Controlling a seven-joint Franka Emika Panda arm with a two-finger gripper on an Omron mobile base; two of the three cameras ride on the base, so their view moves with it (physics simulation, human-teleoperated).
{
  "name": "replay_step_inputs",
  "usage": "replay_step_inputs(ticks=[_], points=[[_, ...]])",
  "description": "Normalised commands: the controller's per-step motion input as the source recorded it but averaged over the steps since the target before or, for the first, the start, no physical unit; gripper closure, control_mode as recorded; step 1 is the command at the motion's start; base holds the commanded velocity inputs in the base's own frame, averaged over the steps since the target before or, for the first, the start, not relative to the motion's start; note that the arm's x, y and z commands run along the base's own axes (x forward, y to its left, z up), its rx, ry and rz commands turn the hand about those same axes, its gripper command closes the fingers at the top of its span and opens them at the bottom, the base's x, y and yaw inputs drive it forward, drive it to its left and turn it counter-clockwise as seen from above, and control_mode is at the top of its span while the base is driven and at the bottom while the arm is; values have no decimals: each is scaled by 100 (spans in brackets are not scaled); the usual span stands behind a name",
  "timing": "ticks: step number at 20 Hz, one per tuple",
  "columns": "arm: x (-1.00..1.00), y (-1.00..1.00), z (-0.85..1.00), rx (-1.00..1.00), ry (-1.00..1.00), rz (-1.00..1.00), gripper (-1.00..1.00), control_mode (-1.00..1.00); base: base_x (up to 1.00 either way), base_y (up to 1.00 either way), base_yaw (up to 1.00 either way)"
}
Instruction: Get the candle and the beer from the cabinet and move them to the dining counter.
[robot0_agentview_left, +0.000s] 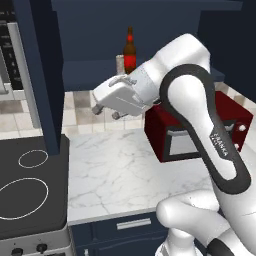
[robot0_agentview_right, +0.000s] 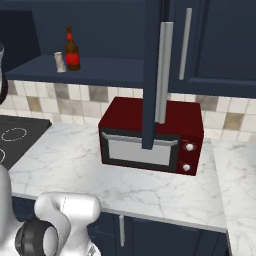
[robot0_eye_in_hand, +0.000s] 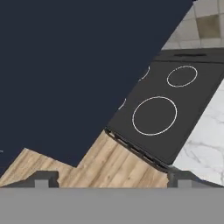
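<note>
The beer, a brown bottle with a red label, stands upright on the open shelf of the navy cabinet. The tiny pale candle stands right beside it. From the other side, the beer and the candle sit at the left end of the cabinet's shelf. My gripper hangs in front of and below the shelf, pointing left and down, away from both. In the hand view the gripper is open, its fingertips wide apart with nothing between them. The dining counter is out of view.
An open navy cabinet door hangs over the black stove on the left. A second open door with a silver bar handle juts out above the red microwave. The microwave stands on the marble worktop.
</note>
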Motion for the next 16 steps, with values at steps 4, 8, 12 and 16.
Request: replay_step_inputs(ticks=[4,8,12,16], points=[[0,-65,0,-11,-27,-11,-100,-100,0,0,0],[0,-64,0,-11,-29,-12,-100,-100,0,0,0],[0,-57,0,-10,-33,-13,-100,-100,0,0,0],[0,-45,1,-10,-33,-15,-100,-100,0,0,0]])
